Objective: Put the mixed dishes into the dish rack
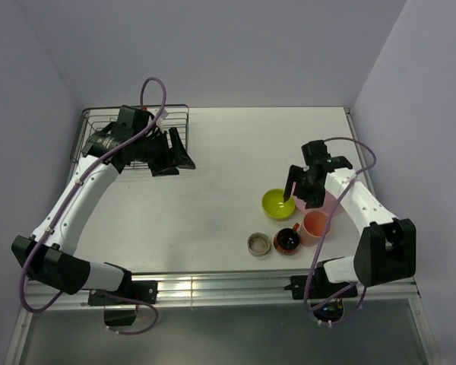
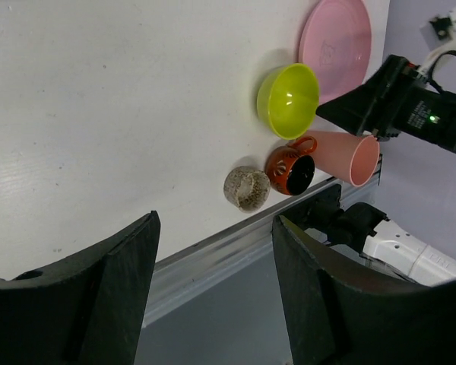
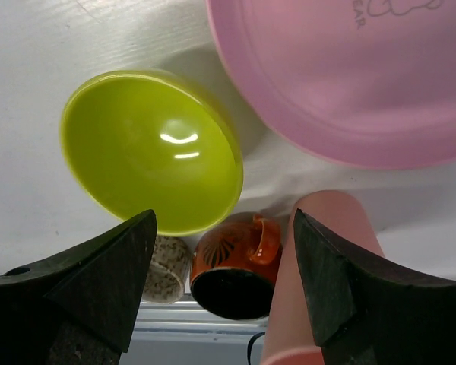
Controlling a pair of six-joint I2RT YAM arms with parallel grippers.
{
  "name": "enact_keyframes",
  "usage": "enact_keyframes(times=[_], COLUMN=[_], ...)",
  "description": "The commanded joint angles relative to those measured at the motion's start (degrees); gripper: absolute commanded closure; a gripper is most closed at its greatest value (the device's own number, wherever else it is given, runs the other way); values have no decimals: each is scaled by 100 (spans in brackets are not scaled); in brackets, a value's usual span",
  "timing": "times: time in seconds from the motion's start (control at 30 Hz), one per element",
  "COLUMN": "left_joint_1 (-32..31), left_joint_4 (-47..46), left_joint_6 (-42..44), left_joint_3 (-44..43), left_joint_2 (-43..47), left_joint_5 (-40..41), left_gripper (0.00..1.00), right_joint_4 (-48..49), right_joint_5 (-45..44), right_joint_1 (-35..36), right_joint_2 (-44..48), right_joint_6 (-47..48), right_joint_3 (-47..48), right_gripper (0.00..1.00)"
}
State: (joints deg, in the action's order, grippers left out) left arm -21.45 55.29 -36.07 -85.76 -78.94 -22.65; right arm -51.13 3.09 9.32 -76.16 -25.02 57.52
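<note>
Since the lime-green bowl (image 3: 148, 148) is the nearest piece, the right gripper (image 3: 224, 228) hangs just over it with its jaws spread wide and empty, apparently lining up on the rim, though I can't tell whether a finger touches it. All five dishes are bunched at the right near edge of the table (image 1: 213, 198): the glossy bowl beside the flat pink plate (image 2: 336, 42), the salmon-pink cup (image 1: 316, 226), the orange-red mug (image 1: 287, 240) and the speckled beige-grey cup (image 1: 258, 244). They sit well apart from the dish rack (image 1: 91, 114) at the far left, where the left gripper (image 1: 175, 156) hovers, partly open and holding nothing.
</note>
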Motion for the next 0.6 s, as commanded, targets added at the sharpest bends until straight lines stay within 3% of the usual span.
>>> enact_keyframes(times=[0.0,0.57], left_joint_1=[-8,-8], left_joint_4=[149,492], left_joint_6=[329,769], left_joint_3=[-336,-987], left_joint_2=[-78,-622], left_joint_5=[24,209], left_gripper=[34,40], right_joint_4=[420,560], right_joint_5=[200,33], right_joint_1=[-36,193], right_joint_2=[-241,-680], right_joint_6=[-47,-135], right_joint_3=[-91,-311], right_gripper=[23,25])
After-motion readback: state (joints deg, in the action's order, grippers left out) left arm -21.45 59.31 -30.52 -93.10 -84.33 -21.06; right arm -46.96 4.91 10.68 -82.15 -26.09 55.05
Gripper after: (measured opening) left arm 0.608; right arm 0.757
